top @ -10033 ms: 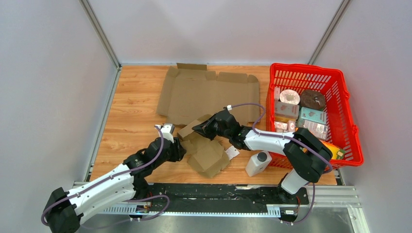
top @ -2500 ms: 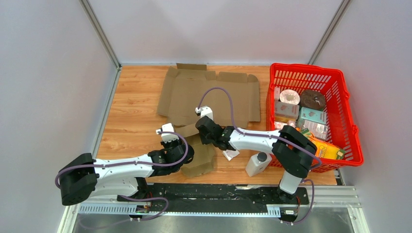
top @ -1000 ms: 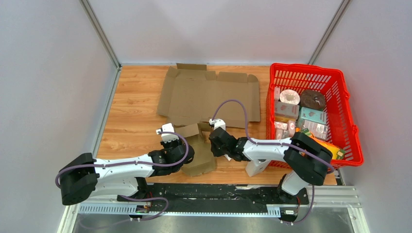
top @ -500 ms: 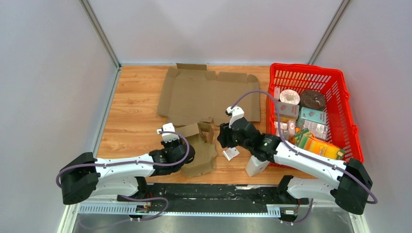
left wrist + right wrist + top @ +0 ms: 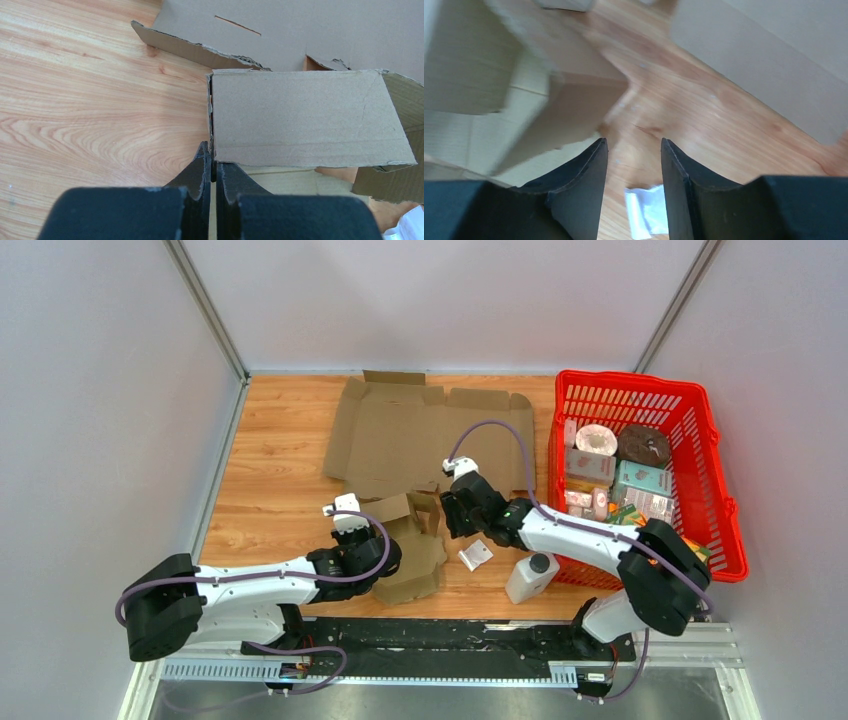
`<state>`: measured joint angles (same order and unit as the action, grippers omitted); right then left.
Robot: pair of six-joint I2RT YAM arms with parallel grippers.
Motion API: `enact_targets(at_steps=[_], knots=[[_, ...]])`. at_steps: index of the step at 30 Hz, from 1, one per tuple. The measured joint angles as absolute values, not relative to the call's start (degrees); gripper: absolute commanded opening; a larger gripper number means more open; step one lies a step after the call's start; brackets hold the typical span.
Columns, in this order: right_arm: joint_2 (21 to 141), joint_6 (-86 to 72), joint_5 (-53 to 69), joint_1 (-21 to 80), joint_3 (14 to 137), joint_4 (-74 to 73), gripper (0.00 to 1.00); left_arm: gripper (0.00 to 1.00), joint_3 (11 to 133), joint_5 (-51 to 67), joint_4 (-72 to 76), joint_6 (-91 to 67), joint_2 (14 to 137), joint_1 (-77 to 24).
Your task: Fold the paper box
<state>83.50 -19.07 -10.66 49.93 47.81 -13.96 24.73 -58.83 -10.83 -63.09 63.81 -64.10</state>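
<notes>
**Location.** The small brown corrugated-cardboard box (image 5: 415, 548) lies partly folded on the wooden counter (image 5: 270, 470), near its front edge. It sits at 6 o'clock from the large flat cardboard sheet (image 5: 430, 435). One rectangular flap (image 5: 300, 115) stands raised.

**Tool state.**
- The left tool (image 5: 212, 162) sits at 9 o'clock of the box. Its fingers are together, clamped on the thin left edge of the raised flap.
- The right tool (image 5: 633, 146) hangs at 2 o'clock of the box with its jaws apart and nothing between them. A white paper scrap (image 5: 646, 210) lies on the counter below it.

**Handling.**
- We judge the box light enough to slide on the smooth wood under any sideways push, so one tool must anchor it while the other folds.
- The panels look stiff across their faces but should hinge readily along the scored creases. We expect the flaps to spring back once released.
- The edges look ragged and may tear or crush under a hard pinch.

**Where to take hold.**
- We recommend pinching a free panel edge, close to a corner and away from the crease.
- We recommend taking the loose side wall (image 5: 564, 115) at 3 o'clock with the right tool.
</notes>
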Motion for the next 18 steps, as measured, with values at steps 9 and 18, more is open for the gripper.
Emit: enact_targets(at_steps=[9,18], knots=[[86.9,-20.0,-5.2,56.2,53.6,-9.0,0.44,0.00,24.7,-58.8,-10.9,-63.1,63.8,-64.1],[78.9,-17.6,-6.8,55.7,50.7,-11.2,0.51,0.00,24.7,-58.8,-10.8,-63.1,63.8,-64.1]])
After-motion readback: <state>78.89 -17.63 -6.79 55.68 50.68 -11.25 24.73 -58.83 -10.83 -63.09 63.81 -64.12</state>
